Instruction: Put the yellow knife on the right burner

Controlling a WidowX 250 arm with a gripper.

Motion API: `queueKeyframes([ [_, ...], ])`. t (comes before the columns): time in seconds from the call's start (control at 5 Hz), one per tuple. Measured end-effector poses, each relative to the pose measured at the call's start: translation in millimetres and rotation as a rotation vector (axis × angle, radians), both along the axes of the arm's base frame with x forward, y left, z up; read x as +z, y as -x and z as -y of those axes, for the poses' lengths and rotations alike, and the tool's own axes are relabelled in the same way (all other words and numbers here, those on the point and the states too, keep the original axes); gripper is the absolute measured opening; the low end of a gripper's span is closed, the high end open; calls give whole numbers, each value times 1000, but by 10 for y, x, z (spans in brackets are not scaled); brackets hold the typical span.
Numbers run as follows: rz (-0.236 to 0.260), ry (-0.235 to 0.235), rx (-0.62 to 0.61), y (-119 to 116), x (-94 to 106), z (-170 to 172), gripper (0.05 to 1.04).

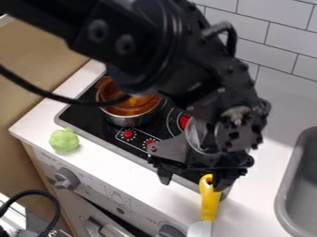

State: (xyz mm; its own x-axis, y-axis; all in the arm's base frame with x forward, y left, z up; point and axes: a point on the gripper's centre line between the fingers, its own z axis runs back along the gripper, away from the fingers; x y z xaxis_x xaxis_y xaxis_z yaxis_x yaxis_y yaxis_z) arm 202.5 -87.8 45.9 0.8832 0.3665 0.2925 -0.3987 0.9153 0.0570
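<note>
The hand (192, 181) stood wide at the front edge of the stove (93, 115), probably set low there to take the knife (210, 203) by its handle. The knife lay on the counter (114, 162) before the stove, blade pointing away. The pot (129, 116) sat left of the stove's right burner (184, 121).

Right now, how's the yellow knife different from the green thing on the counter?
The yellow knife has a bright yellow handle and a pale blade, while the green lump is light green all over. The knife is long and slim; the lump is compact and knobbly. The knife's handle is right by the gripper, whereas the lump sits well away from it. Both are brightly coloured, the knife only in its handle.
</note>
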Motion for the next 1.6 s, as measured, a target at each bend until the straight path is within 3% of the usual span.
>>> queueKeyframes([
  [0.4, 5, 20, 12, 4, -59, 84, 1000],
  [0.8, 51, 46, 26, -21, -82, 195, 999],
  [1.4, 77, 17, 19, -108, -259, 235, 1000],
  [1.6, 63, 6, 21, -47, -308, 172, 953],
])
